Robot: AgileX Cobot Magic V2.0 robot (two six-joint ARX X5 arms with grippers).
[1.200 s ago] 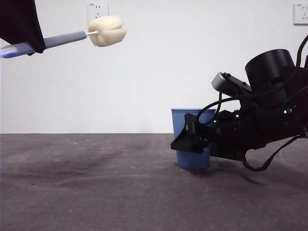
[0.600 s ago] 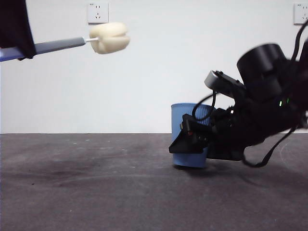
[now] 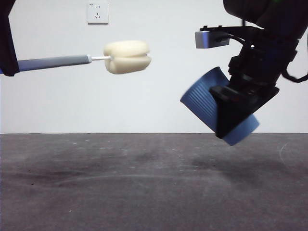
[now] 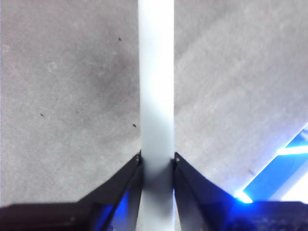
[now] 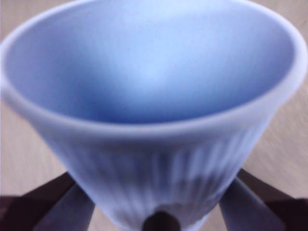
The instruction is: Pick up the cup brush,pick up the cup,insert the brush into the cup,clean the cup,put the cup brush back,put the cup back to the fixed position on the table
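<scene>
Front view: above the dark counter [image 3: 120, 192], the right claw [image 3: 236, 113] grips the cup [image 3: 204, 98] clear of the surface, tilted, mouth pointing up-left toward the cup brush [image 3: 126, 57]. The left claw [image 4: 156, 166] pinches the brush's grey handle (long axis nearly level), sponge head pointing at the cup, well apart.

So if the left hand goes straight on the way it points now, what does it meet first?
Probably the counter; the cup is held tilted in the air by the right hand, mouth facing the cup brush that the left hand holds. Depth is unclear in the front view.
</scene>
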